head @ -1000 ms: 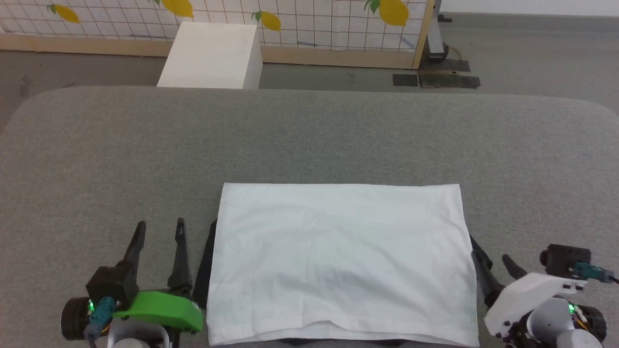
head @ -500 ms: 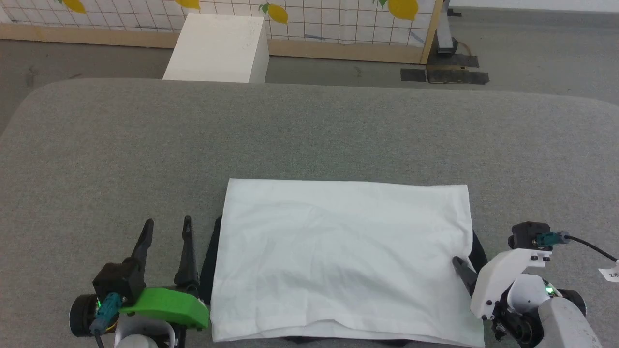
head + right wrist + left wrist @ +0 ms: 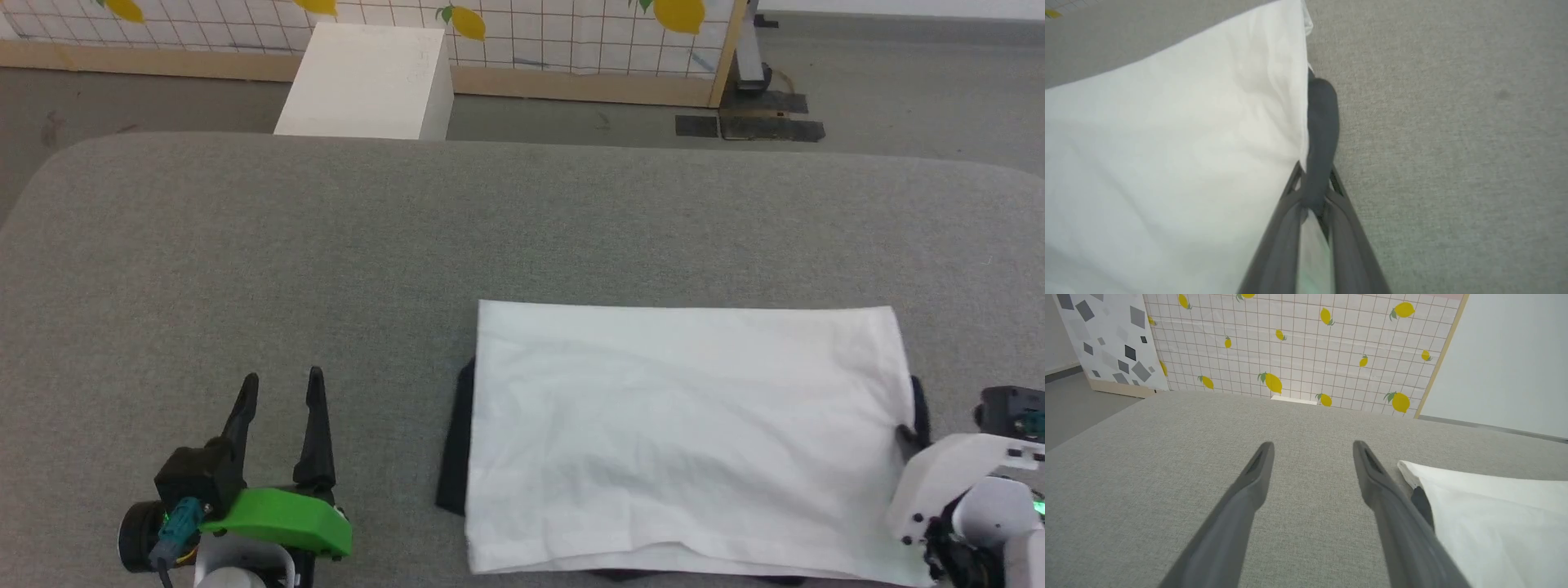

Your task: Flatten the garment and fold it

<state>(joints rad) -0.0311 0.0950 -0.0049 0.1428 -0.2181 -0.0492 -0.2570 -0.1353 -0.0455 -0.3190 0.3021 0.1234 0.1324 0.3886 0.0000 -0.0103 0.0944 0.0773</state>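
Two long dark fingers of your right gripper (image 3: 1315, 173) are pinching together on the right-hand edge of the white cotton garment with black sleeves (image 3: 686, 441). The right wrist view is showing a fold of black sleeve fabric (image 3: 1323, 122) and a sliver of white cloth caught between them.

The garment is lying folded into a broad white rectangle on the grey fabric-covered table (image 3: 522, 220). It is sitting at the near right of the head view, its near edge running close to the bottom of that picture. A strip of black is peeking out along its left side and another at its right, beside your right gripper's white housing.

Your left gripper (image 3: 282, 377) is waiting at the lower left, well apart from the garment, with its fingers spread and grasping nothing. In the left wrist view those fingers are pointing across bare table, and the garment's white corner is lying just beside the right-hand one.

Beyond the table's far edge, a white rectangular box (image 3: 367, 82) is standing on the grey floor in front of a lemon-printed grid panel (image 3: 571, 33).
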